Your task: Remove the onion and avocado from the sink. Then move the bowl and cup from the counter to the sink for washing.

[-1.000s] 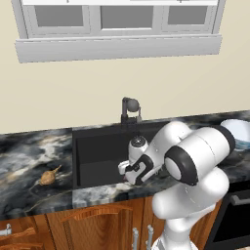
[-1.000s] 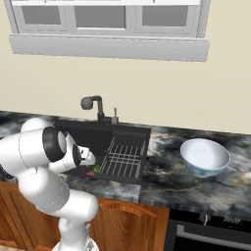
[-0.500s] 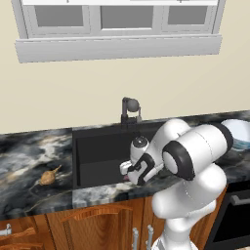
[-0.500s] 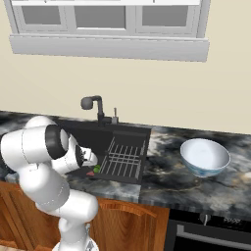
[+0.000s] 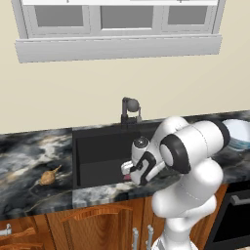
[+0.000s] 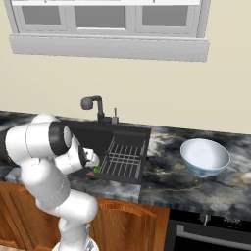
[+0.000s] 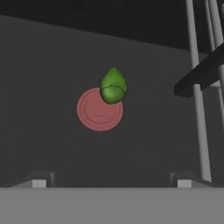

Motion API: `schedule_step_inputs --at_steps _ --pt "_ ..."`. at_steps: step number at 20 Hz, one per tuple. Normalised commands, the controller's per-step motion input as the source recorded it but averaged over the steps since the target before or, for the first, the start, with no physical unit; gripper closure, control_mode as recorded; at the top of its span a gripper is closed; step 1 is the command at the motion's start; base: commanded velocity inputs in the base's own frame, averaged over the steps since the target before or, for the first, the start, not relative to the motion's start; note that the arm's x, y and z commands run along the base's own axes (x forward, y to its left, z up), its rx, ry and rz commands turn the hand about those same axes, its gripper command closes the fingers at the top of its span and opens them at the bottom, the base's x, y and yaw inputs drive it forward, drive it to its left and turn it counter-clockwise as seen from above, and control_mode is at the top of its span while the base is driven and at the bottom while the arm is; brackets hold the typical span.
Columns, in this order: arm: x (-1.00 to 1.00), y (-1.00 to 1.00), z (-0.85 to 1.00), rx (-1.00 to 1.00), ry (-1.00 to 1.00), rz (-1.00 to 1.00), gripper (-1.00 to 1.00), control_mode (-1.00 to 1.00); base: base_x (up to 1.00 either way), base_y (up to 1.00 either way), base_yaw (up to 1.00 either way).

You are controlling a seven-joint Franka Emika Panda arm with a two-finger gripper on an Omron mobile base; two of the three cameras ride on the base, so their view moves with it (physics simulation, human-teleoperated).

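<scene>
Gripper (image 7: 112,181) jaws apart and empty above the sink (image 5: 97,151) floor, avocado (image 7: 113,85) lying at the red drain's (image 7: 99,111) edge, onion (image 5: 47,177) on the bench (image 5: 29,151) left of the sink

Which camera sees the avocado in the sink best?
The hand view: the avocado sits in plain sight on the sink floor, overlapping the edge of the round red drain. The right base view shows a small green bit beside the arm. In the left base view the arm covers that spot.
</scene>
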Motion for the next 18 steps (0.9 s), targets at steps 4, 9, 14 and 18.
schedule_step_inputs --at_steps 4,9,14,18 --pt "0.08 -0.01 -0.11 0.00 0.00 0.00 -1.00 -1.00 0.00 0.00 0.00" --pt "0.11 0.00 -0.11 0.00 0.00 0.00 -1.00 -1.00 0.00 0.00 0.00" --pt "0.10 0.00 -0.12 0.00 0.00 0.00 -1.00 -1.00 0.00 0.00 0.00" --pt "0.09 0.00 -0.13 0.00 0.00 0.00 -1.00 -1.00 0.00 0.00 0.00"
